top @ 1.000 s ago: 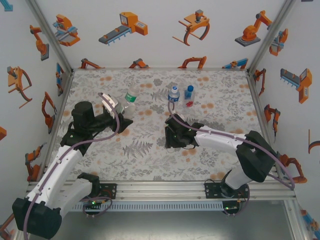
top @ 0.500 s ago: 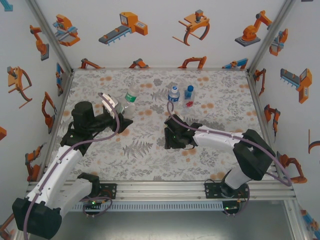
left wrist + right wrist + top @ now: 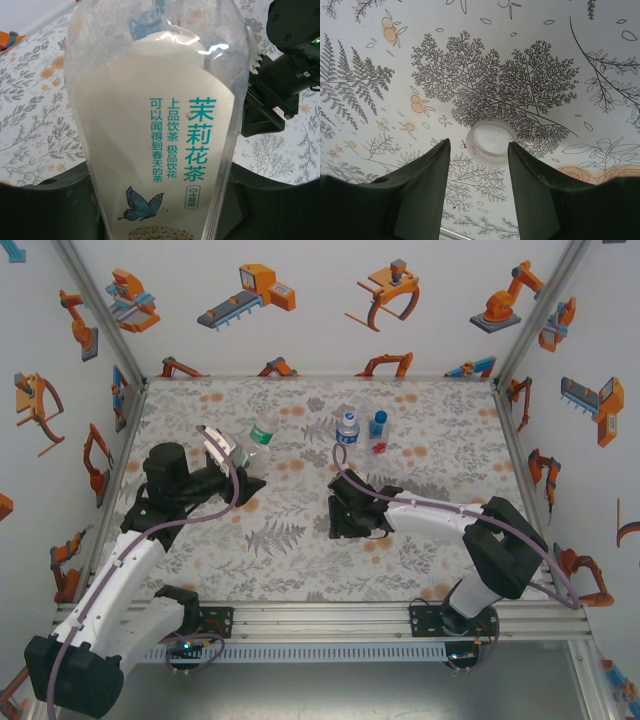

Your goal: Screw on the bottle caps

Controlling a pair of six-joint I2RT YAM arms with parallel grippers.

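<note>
Covering much of the left jaws, the tall bottle, base cropped.

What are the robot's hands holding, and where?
Left gripper: the tall bottle, by its labelled body. Right gripper: nothing; it is open above a white cap.

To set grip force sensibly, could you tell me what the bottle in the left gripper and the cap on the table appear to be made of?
Bottle: clear glossy plastic, likely thin; the background shows through its wall and glare streaks cross it; its label looks matte white. Cap: smooth white plastic, probably, with a soft sheen.
</note>
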